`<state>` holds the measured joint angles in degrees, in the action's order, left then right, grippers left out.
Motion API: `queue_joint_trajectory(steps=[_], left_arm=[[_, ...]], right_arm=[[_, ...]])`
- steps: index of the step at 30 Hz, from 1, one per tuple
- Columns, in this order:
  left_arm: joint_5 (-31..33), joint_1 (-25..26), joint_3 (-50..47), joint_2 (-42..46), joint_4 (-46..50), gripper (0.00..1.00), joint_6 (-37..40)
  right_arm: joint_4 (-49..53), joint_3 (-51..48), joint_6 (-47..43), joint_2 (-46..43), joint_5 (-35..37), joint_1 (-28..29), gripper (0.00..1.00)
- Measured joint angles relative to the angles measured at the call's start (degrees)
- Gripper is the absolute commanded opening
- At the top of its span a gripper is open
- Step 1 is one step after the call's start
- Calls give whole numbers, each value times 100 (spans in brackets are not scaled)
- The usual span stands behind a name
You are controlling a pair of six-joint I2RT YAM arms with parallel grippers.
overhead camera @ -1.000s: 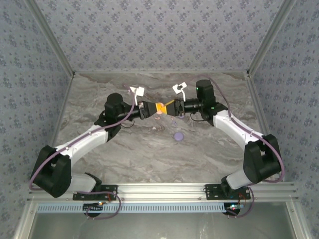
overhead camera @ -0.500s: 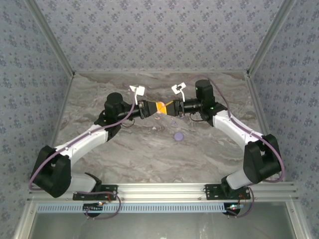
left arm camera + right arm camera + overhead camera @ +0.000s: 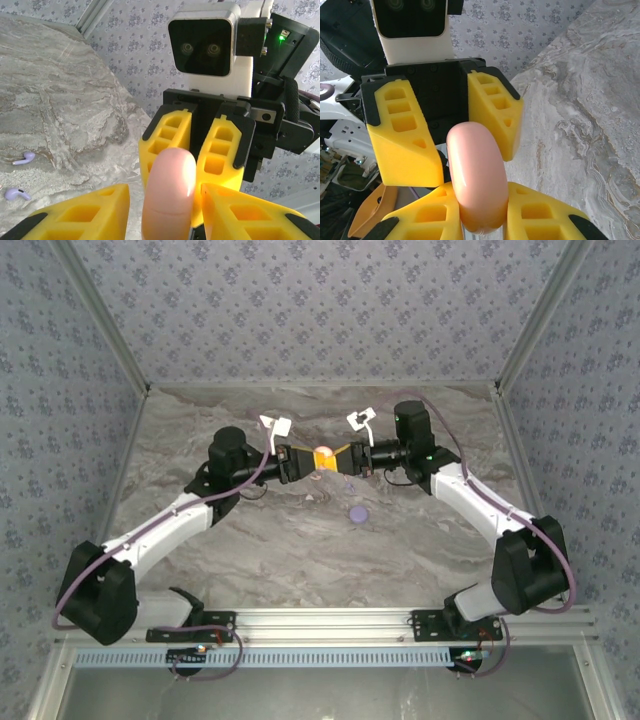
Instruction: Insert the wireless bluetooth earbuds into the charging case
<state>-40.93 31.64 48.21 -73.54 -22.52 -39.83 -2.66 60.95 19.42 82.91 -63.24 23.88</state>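
1. The table (image 3: 250,540) has a grey, veined, marble-look top, and the walls (image 3: 320,310) carry blue-grey floral paper.
2. A smooth, glossy pink case (image 3: 475,180) with rounded edges hangs above the table, pinched by the right fingers (image 3: 535,212) of yellow hollow-celled plastic.
3. The left fingers (image 3: 85,212) stand slightly spread on either side of it.
4. Two purple earbuds (image 3: 23,158) lie on the table, well apart from the case.
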Motion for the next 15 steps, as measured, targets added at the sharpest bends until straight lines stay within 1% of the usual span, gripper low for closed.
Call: queue_joint_trajectory(steps=[6,9,10,11,12,15], left_arm=[[-63,9,0,68,129,43,66],[-114,26,0,68,133,34,103],[-136,33,0,68,133,29,105],[-142,39,0,68,140,26,114],[-155,35,0,68,149,25,129],[-175,24,0,68,157,16,157]], right_arm=[[201,116,-190,-2,-4,28,17],[334,146,-269,-2,0,39,17],[380,149,-286,-2,-2,42,18],[424,155,-306,-2,-7,42,18],[439,157,-330,-2,-22,39,18],[555,205,-411,-4,-59,35,21]])
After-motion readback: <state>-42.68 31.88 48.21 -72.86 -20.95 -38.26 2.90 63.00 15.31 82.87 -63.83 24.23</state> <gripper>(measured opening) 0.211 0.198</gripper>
